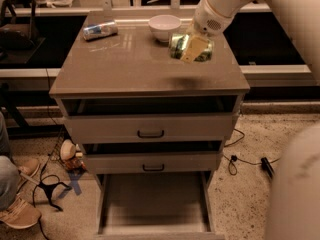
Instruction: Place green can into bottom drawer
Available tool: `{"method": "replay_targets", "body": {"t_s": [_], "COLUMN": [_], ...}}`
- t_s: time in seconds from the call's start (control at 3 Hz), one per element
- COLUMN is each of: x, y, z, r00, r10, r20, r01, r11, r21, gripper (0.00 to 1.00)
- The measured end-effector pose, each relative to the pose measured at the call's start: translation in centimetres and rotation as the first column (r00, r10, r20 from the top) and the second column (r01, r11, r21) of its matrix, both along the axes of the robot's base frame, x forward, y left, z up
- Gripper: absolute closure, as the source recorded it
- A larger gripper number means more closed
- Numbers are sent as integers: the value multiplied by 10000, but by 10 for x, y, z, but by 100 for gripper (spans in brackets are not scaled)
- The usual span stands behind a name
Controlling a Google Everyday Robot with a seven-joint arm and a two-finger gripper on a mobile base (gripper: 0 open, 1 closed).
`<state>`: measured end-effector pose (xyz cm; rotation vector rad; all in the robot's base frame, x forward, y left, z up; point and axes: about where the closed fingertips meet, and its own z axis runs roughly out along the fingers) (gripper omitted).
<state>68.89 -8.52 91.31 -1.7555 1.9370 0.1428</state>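
Gripper [194, 50], clamped on the green can [176, 46], hangs over the cabinet top [125, 66], arm slanting down-left.

You have the gripper [193, 49] above the right rear of the cabinet top [125, 69], clasping the drink can [176, 47] just front-right of the bowl [165, 26], a second can [100, 30] lying rear left, and the bottom drawer [150, 204] pulled out beneath two upper drawers [150, 129].

White bowl [165, 26] and silver-and-blue can [100, 30] on the cabinet top [130, 69], well apart.
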Motion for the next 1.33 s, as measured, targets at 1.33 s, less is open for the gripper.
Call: {"method": "replay_targets", "body": {"t_s": [1.33], "x": [-121], "y": [-34], "z": [-94], "r00": [9611], "r10": [-39], "r20": [-2761], "r01": [245], "r11": [9971], "r21": [714], "gripper": [100]}}
